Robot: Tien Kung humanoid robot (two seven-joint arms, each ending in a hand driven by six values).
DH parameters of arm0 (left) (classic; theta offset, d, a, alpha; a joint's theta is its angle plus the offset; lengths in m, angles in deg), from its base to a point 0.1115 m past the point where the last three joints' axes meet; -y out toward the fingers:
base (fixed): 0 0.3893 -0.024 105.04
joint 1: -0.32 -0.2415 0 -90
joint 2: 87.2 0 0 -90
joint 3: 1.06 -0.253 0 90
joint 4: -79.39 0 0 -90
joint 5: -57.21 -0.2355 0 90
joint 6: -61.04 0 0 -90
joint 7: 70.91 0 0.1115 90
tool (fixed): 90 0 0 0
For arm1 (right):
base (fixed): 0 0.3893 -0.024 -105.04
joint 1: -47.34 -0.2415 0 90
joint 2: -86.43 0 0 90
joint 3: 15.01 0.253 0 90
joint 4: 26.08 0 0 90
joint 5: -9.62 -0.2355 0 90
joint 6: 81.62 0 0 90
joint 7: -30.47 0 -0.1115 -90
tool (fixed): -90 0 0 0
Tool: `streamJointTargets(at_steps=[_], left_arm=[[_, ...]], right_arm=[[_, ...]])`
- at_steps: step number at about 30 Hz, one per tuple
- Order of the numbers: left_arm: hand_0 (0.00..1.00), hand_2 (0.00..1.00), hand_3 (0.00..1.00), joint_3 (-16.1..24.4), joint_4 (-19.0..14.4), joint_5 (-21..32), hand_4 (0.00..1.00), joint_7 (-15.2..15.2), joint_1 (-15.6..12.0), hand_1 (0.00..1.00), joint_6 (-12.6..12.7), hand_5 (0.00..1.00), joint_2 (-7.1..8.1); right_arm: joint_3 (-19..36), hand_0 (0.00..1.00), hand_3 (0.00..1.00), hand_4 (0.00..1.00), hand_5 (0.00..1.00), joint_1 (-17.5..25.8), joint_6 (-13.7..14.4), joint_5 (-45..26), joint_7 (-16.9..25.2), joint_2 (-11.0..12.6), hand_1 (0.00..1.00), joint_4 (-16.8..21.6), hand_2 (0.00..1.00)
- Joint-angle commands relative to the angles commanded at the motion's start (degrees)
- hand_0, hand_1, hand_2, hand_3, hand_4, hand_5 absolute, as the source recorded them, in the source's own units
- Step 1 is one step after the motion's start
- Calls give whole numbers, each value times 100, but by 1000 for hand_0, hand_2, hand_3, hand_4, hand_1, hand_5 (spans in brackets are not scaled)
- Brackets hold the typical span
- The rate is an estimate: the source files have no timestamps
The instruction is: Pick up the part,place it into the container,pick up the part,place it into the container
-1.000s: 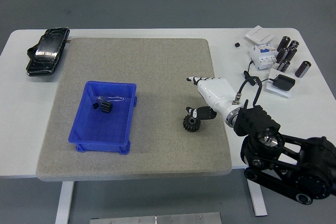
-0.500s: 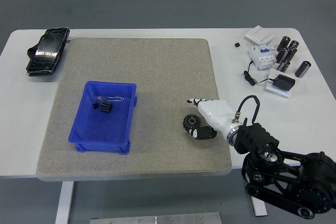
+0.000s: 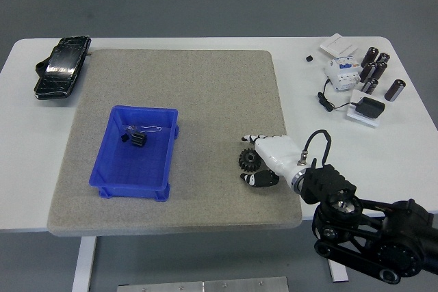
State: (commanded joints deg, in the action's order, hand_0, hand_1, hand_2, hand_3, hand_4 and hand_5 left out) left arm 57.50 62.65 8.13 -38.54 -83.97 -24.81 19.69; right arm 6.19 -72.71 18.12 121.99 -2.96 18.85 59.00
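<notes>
Right hand (image 3: 263, 162) fingers spread around black gear (image 3: 249, 161), not gripping; blue bin (image 3: 113, 169) holds two small black parts (image 3: 137, 140).

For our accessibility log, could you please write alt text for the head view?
The robot's right hand cups a black gear on a grey mat, fingers open around it. A blue container to the left holds two small black parts.
</notes>
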Motion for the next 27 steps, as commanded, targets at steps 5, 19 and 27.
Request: streamJointTargets(at_steps=[5,19,27], left_arm=[[737,703,592,-3,1,12,653,-14,5,709,6,396,-3],[736,703,587,-23,6,43,650,-57,5,708,18,396,-7],[736,703,587,-25,2,55,646,-73,-3,708,35,399,-2]], right_arm=[[-27,417,845,804,446,13,116,-23,57,-19,624,-5,798],[-137,335,650,558,257,-1,306,96,223,-91,485,-108,539],[-155,321,619,509,180,11,285,122,255,-76,458,-173,517]])
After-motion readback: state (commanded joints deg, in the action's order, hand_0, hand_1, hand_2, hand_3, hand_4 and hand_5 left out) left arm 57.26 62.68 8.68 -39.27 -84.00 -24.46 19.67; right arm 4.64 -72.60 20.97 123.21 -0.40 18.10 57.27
